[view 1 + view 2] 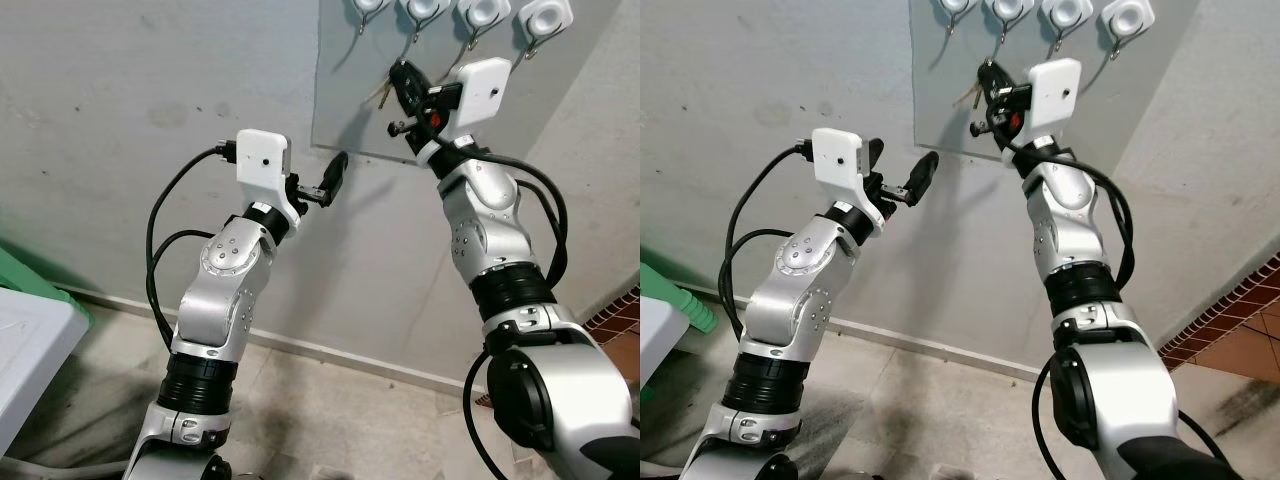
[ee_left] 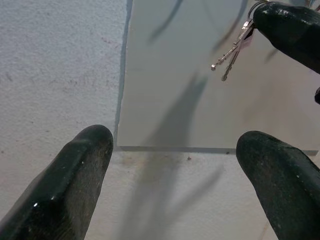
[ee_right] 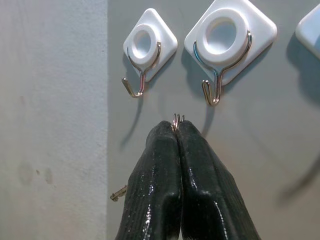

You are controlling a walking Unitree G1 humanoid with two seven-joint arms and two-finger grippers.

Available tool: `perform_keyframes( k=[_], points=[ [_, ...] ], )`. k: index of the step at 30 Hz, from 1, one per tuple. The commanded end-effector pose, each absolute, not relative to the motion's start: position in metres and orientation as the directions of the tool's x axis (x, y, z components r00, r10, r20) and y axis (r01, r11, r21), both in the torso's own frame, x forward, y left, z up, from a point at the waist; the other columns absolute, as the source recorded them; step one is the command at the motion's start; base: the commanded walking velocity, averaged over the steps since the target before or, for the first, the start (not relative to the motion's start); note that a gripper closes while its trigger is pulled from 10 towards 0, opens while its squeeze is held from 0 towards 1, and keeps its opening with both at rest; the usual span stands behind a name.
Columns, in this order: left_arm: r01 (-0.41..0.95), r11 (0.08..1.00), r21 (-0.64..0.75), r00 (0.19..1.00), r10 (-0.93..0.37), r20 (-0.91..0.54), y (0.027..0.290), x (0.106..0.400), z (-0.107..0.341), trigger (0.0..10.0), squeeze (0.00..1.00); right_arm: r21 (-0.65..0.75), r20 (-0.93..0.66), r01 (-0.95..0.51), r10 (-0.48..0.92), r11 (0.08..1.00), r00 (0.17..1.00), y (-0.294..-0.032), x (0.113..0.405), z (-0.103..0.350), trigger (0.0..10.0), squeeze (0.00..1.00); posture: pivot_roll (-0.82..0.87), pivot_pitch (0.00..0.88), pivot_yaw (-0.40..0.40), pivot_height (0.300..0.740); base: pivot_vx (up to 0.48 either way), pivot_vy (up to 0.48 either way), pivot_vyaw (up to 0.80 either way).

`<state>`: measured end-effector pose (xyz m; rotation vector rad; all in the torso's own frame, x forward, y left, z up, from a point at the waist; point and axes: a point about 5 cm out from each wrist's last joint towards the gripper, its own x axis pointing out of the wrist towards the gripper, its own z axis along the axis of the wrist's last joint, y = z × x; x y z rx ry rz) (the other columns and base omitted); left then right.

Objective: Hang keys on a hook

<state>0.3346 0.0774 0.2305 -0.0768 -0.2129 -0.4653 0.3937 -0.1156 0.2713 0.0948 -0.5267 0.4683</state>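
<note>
Nearest the camera, the robot's two silver arms rise from the bottom of the frame toward a grey wall (image 1: 120,100). A white bin (image 1: 30,350) sits at the far left on the concrete floor (image 1: 340,410), with something green behind it.

The left gripper (image 1: 335,175) is raised at mid-height, its two black fingers (image 2: 75,170) spread apart and holding nothing; it points at the lower left corner of a pale grey panel (image 1: 350,90) fixed to the wall, close to the panel but not visibly touching it.

Higher and to the right, the right gripper (image 1: 404,80) reaches up against the panel. Its fingers (image 3: 165,175) are pressed tight together, pinching the ring (image 3: 176,120) of the keys (image 2: 232,52) at their very tips. The silver keys dangle below the fingertips, in front of the panel.

Farthest off, a row of four white adhesive hooks (image 1: 420,15) lines the top of the panel, each with a bent wire hook beneath a round-centred white pad. In the right wrist view, the key ring sits just below the second hook (image 3: 215,90), between it and the end hook (image 3: 140,75) beside it, and is not yet on any wire.
</note>
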Motion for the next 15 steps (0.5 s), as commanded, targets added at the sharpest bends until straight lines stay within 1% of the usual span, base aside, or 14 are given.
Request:
perform_keyframes(
  k=[1,3,5,11,15],
  points=[
    [0.481,0.877,0.001,0.85,-0.467,0.244,0.072,0.331,0.24,10.0,0.0,-0.033,0.548,-0.474,0.412,0.88,0.728,-0.116,0.394,0.283,10.0,0.0,0.03,0.125,-0.043,0.74,0.0,0.0,0.0],
    [0.482,0.876,0.004,0.849,-0.468,0.246,0.071,0.331,0.241,10.0,0.0,-0.034,0.553,-0.478,0.415,0.878,0.722,-0.116,0.394,0.284,10.0,0.0,0.04,0.127,-0.044,0.74,0.0,0.0,0.0],
    [0.491,0.871,0.003,0.842,-0.476,0.253,0.069,0.329,0.245,10.0,0.0,-0.03,0.575,-0.514,0.435,0.858,0.693,-0.115,0.393,0.287,10.0,0.0,0.04,0.13,-0.043,0.74,0.0,0.0,0.0],
    [0.504,0.864,0.001,0.834,-0.487,0.258,0.066,0.327,0.248,10.0,0.0,-0.014,0.618,-0.56,0.448,0.828,0.646,-0.113,0.389,0.293,10.0,0.0,0.03,0.135,-0.04,0.74,0.0,0.0,0.0],
    [0.505,0.863,0.003,0.834,-0.489,0.257,0.066,0.327,0.249,10.0,0.0,0.024,0.631,-0.563,0.424,0.826,0.649,-0.115,0.391,0.296,10.0,0.0,0.04,0.136,-0.039,0.74,0.0,0.0,0.0]
  ],
)
